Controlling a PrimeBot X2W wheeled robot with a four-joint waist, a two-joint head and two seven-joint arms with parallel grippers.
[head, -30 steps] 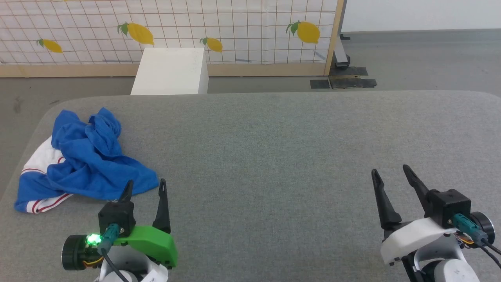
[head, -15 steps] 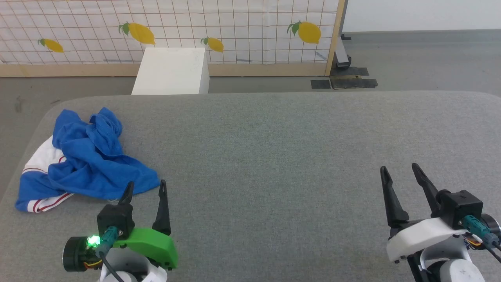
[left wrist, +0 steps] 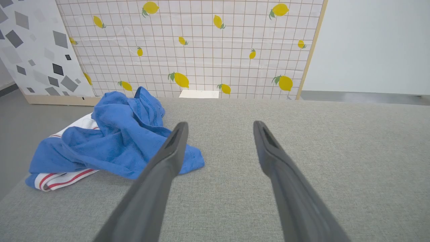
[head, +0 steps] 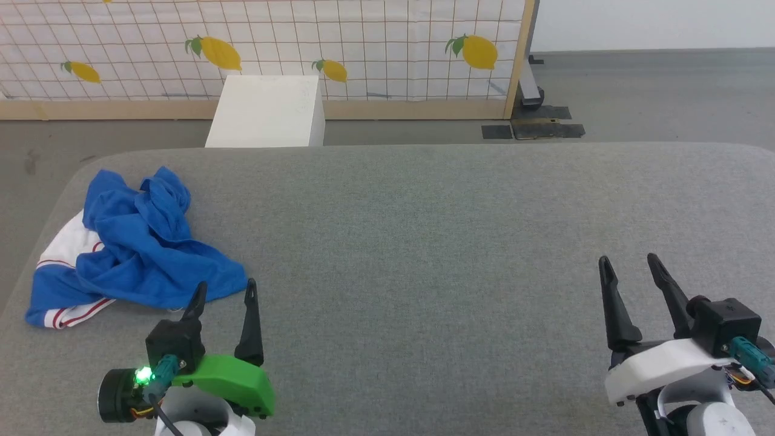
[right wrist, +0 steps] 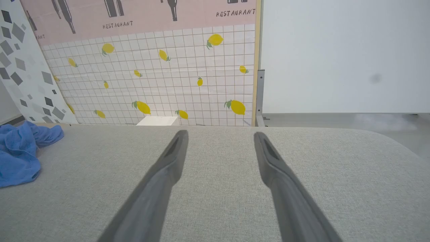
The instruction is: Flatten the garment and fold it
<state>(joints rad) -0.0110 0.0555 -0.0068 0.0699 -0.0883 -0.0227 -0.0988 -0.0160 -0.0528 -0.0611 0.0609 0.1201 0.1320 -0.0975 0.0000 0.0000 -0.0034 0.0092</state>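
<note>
The garment (head: 130, 245) lies crumpled in a heap at the left end of the grey table (head: 424, 242), bright blue with a white sleeve and red-striped trim at its near-left side. My left gripper (head: 224, 289) is open just in front of the heap's near right corner, its left finger close to the blue hem. In the left wrist view the garment (left wrist: 114, 144) sits left of my open left gripper (left wrist: 220, 126), with nothing between the fingers. My right gripper (head: 629, 263) is open and empty at the table's near right. The right wrist view catches the garment (right wrist: 20, 154) at far left, well away from my right gripper (right wrist: 220, 134).
A white box (head: 266, 112) stands on the floor behind the table, before a lemon-patterned grid panel (head: 363, 48) with a wooden frame. Dark floor plates (head: 533, 128) lie at the back right. The grey table surface stretches bare between the two grippers.
My right gripper has moved to the right. The left gripper has stayed almost in place. The garment has not moved.
</note>
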